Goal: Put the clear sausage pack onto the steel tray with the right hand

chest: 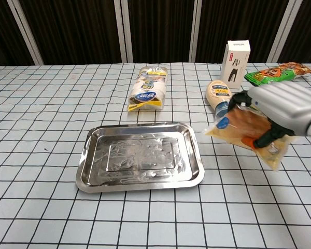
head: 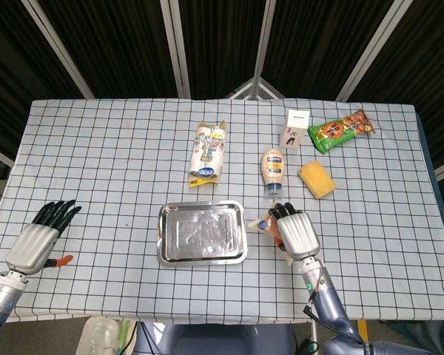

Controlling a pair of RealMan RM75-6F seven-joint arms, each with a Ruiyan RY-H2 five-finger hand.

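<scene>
My right hand [head: 294, 233] [chest: 277, 111] grips the clear sausage pack [chest: 238, 132] [head: 263, 224] and holds it lifted above the cloth, just right of the steel tray [head: 202, 233] [chest: 140, 156]. The pack tilts, its blue-labelled end pointing toward the tray's right rim. Nothing lies in the tray. My left hand [head: 38, 238] hovers over the table's near left corner, fingers spread, holding nothing; the chest view does not show it.
Behind the right hand lie a mayonnaise bottle [head: 273, 171], a yellow sponge [head: 317, 179], a white box [head: 296, 127] and a green snack bag [head: 340, 130]. A white snack pack [head: 209, 153] lies beyond the tray.
</scene>
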